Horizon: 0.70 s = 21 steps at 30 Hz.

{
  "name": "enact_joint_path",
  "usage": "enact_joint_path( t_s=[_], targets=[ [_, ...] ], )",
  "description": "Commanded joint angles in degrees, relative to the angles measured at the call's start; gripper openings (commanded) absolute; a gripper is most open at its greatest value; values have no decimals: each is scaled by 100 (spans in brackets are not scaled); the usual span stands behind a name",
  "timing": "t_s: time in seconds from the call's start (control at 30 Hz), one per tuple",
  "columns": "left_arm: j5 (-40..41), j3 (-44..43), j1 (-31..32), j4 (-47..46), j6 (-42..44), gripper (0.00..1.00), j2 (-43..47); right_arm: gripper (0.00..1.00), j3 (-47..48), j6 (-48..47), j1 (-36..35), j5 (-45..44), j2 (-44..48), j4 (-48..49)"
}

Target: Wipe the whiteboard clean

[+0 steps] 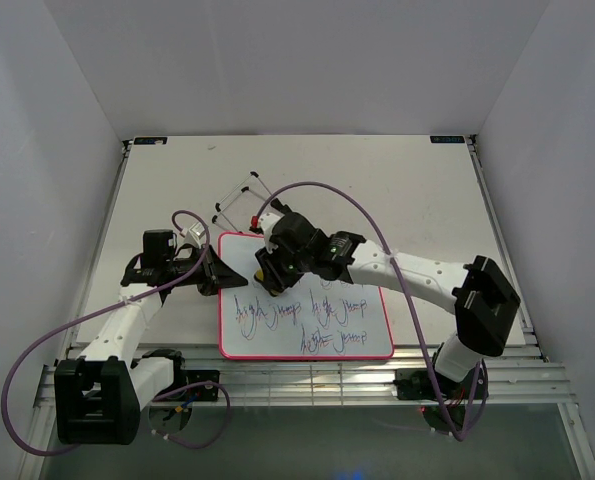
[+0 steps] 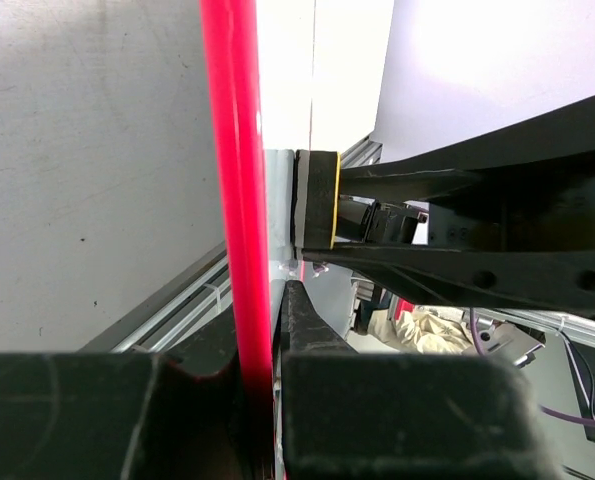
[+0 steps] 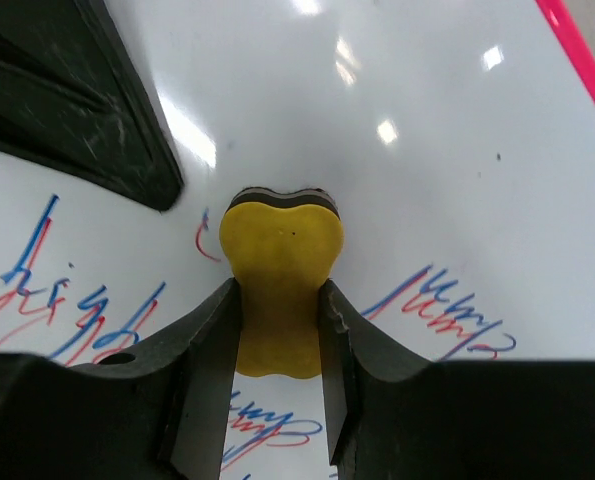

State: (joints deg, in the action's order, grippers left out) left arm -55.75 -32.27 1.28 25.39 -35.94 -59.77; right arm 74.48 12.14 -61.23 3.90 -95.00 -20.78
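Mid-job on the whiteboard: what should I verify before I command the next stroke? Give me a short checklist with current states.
1. Board held steady: ok, the left gripper is shut on the red rim of the whiteboard.
2. Eraser gripped: ok, the right gripper is shut on the yellow eraser.
3. Eraser on the surface: ok, its dark felt edge appears to meet the board.
4. Board clean: not ok, blue-red writing crosses the lower half.
5. Stroke path: not ok toward the clamped rim, where the left gripper's finger lies close beside the eraser.
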Motion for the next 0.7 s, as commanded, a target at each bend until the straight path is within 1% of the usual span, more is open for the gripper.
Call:
enact_joint_path(
  t_s=[0.0, 0.1, 0.2, 0.33, 0.43, 0.57, 0.67],
  targets=[
    [486, -157, 65, -552, 536, 0, 308, 35, -732, 200, -117, -196, -19, -823],
    [486, -157, 65, -561, 527, 0, 308, 35, -742, 262, -134, -48, 105, -735],
    [477, -157, 57, -561, 527, 0, 308, 34, -400, 271, -301, 58, -9, -787],
    [459, -157, 65, -552, 536, 0, 317, 34, 320, 210, -556, 49, -308, -919],
    [442, -157, 65, -552, 545, 0, 299, 34, 550, 183, -697, 23, -493, -1095],
    [442, -148, 65, -561, 545, 0, 299, 34, 472, 175, -811, 58, -379, -1087],
    [416, -157, 65, -552, 553, 0, 282, 35, 366, 157, -742, -354, -370, -1121]
  ],
)
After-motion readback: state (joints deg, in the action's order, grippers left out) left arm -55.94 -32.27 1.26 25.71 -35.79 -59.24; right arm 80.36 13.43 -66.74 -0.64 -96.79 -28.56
